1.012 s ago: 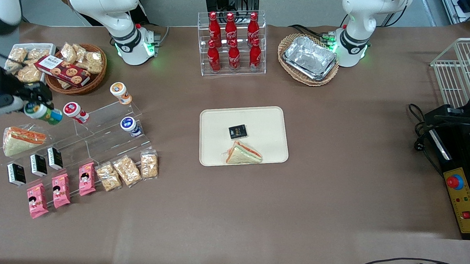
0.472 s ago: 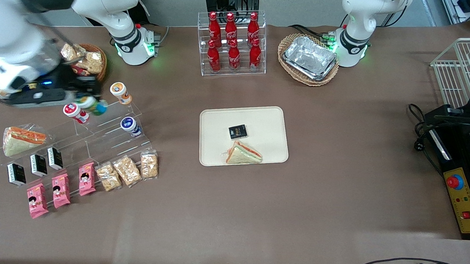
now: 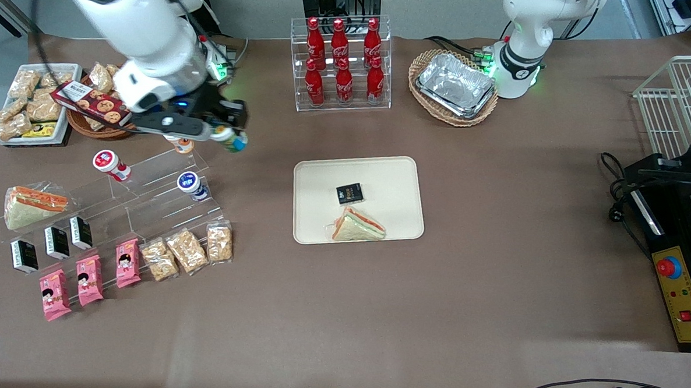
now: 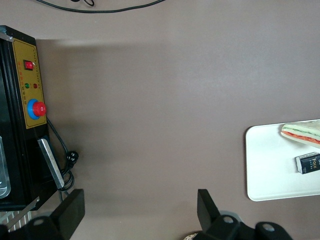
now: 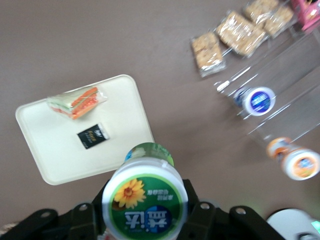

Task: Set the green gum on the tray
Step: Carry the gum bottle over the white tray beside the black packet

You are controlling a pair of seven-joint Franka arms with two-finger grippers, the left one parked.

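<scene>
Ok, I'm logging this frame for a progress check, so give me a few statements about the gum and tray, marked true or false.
1. The tool is shut on the green gum. True.
2. The green gum rests on the tray. False: it is held in the air, short of the tray.
3. A sandwich and a black packet lie on the tray. True.
4. The blue-lidded canister is on the tray. False: it sits on the clear stand.
</scene>
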